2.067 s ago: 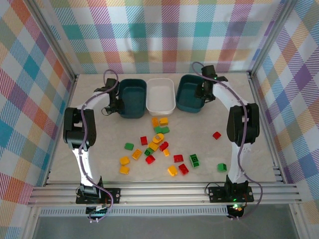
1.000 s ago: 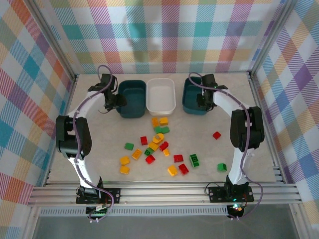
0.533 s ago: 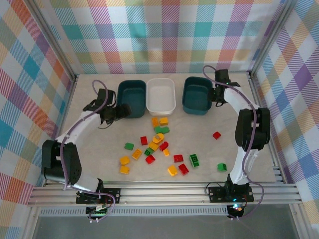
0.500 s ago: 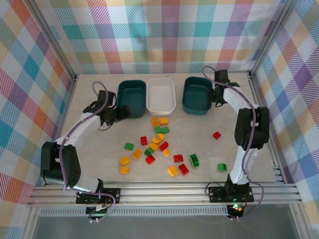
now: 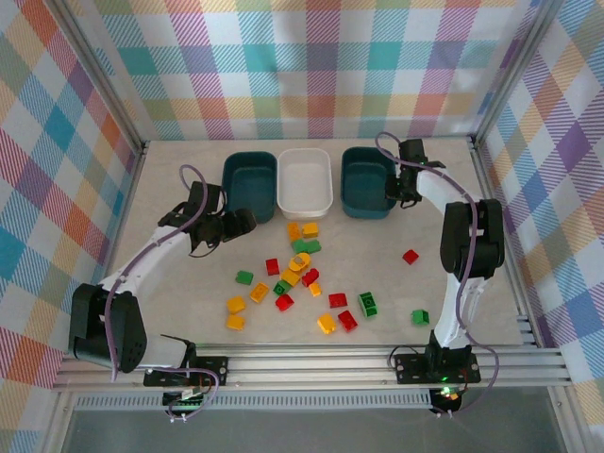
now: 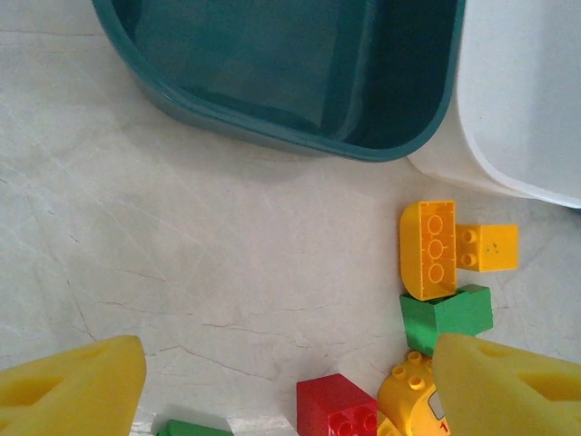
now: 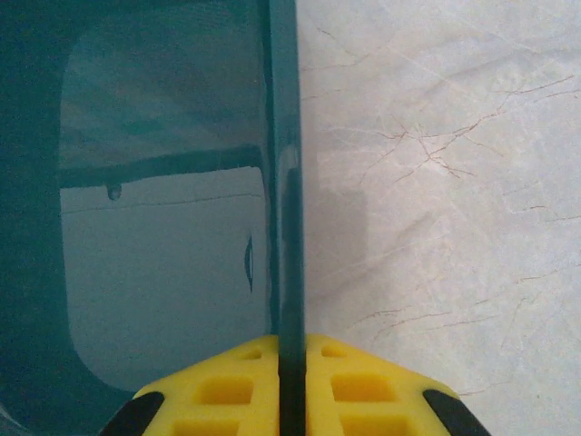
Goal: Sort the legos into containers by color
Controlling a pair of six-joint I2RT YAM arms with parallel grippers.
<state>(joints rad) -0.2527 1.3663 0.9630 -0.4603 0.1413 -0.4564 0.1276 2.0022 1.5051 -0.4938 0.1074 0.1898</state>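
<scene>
At the far right, a pinch that could drag

From above, your right gripper sits at the right teal tub's outer wall; your left gripper hovers beside the left teal tub; the legos lie loose on the table, none binned; at the left wrist, fingers stand spread over a red brick; drop carelessly and you nip its neighbours; at the right wrist, pads clamp the wall; pull away unreleased and the tub tips or slides.

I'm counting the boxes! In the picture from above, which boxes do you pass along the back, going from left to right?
left teal tub → white tub → right teal tub
</scene>
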